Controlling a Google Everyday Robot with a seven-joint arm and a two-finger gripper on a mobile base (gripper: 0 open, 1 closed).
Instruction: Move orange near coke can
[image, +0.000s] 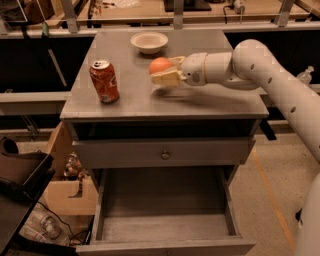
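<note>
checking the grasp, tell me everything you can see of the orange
The orange is small, round, smooth-skinned, whole and evenly orange. The gripper is shut on it, holding it lifted off the grey tabletop, its shadow below. It hangs apart from the coke can and nearer the camera than the bowl.

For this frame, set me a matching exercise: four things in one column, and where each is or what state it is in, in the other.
1. orange
2. coke can
3. bowl
4. bottom drawer

A. pulled open, under the tabletop
B. upright on the tabletop, near its front edge
C. held in the gripper, over the tabletop's middle
D. at the tabletop's far edge

Pairs: 1-C, 2-B, 3-D, 4-A.
</note>
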